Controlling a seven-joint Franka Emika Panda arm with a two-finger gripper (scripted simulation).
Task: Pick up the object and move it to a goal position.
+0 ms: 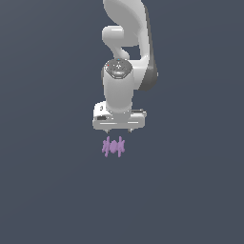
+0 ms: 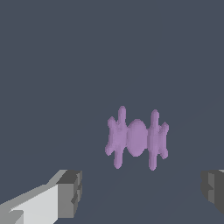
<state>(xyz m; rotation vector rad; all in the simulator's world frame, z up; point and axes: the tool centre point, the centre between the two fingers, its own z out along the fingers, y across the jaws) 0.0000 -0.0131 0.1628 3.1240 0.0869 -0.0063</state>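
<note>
The object (image 1: pixel 114 147) is a small light-purple spiky thing lying on the dark grey floor, just below the white gripper (image 1: pixel 119 129) in the exterior view. In the wrist view the object (image 2: pixel 137 138) shows two jagged star shapes joined by a rounded middle. It lies ahead of the gripper (image 2: pixel 142 192), apart from both fingers. The gripper is open: one grey fingertip (image 2: pixel 70 193) and the other fingertip (image 2: pixel 213 189) stand far apart with nothing between them.
The white arm (image 1: pixel 125 43) rises behind the gripper in the exterior view. A plain dark grey surface (image 1: pixel 47 190) fills all the surroundings.
</note>
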